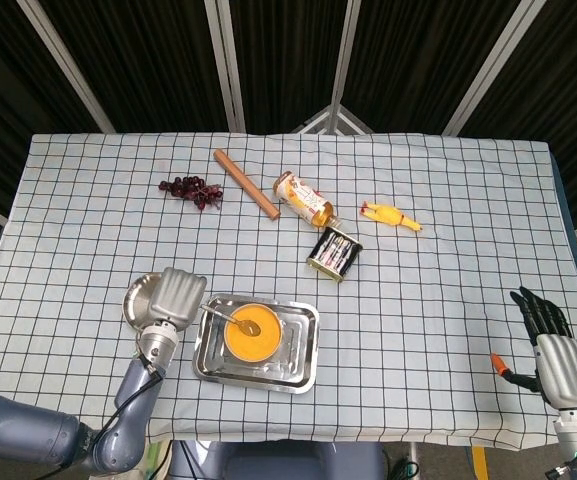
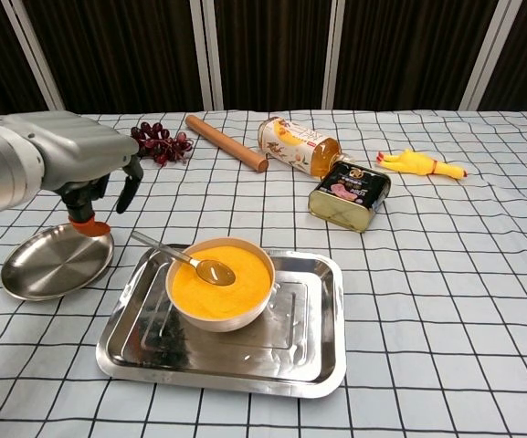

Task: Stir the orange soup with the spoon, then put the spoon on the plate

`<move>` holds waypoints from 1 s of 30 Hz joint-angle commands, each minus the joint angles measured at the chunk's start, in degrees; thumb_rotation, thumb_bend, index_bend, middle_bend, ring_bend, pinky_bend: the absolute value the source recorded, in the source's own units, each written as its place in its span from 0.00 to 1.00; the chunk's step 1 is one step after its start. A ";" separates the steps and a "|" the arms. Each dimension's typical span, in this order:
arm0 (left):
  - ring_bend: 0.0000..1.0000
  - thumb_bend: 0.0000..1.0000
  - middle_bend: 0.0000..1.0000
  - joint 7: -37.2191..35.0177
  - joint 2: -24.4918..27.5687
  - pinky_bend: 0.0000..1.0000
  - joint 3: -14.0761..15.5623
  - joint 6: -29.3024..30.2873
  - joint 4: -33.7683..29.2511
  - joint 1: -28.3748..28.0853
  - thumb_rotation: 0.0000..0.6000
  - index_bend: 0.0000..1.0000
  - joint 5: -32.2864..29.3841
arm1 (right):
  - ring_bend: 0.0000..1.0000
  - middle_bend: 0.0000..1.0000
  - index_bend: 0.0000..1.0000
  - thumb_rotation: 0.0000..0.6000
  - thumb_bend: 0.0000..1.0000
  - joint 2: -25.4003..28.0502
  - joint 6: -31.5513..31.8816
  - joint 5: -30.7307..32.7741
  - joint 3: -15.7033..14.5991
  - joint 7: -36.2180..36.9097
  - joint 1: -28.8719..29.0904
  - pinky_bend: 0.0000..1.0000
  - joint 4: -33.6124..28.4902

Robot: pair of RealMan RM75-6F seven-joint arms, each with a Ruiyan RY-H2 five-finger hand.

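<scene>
A white bowl of orange soup (image 1: 256, 338) (image 2: 243, 274) stands in a steel tray (image 1: 305, 352) (image 2: 310, 351) near the table's front. The spoon (image 1: 226, 316) (image 2: 159, 246) rests in the bowl, its handle sticking out over the rim to the left, with nothing touching it. My left hand (image 1: 175, 297) (image 2: 73, 157) hovers empty just left of the tray, above the right side of the round steel plate (image 1: 135, 298) (image 2: 48, 265), fingers hanging down and apart. Fingers spread, my right hand (image 1: 554, 351) is far off at the table's front right corner; only the head view shows it.
Across the back of the checked cloth lie dark grapes (image 1: 190, 189) (image 2: 158, 141), a wooden stick (image 1: 247, 183) (image 2: 226, 143), a bottle on its side (image 1: 303, 200) (image 2: 300, 146), a tin can (image 1: 334, 253) (image 2: 349, 194) and a yellow rubber chicken (image 1: 390, 216) (image 2: 418, 163).
</scene>
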 commanded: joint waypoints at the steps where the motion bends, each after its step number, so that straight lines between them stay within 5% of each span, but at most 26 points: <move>1: 1.00 0.42 1.00 0.78 -1.64 1.00 -0.64 -0.19 1.26 -0.97 1.00 0.49 -1.22 | 0.00 0.00 0.00 1.00 0.34 0.00 0.00 -0.03 -0.01 0.05 0.00 0.00 -0.02; 30: 1.00 0.48 1.00 3.36 -6.78 1.00 -1.86 0.13 4.70 -4.38 1.00 0.49 -6.31 | 0.00 0.00 0.00 1.00 0.34 0.19 -0.07 0.19 -0.07 0.47 -0.08 0.00 -0.34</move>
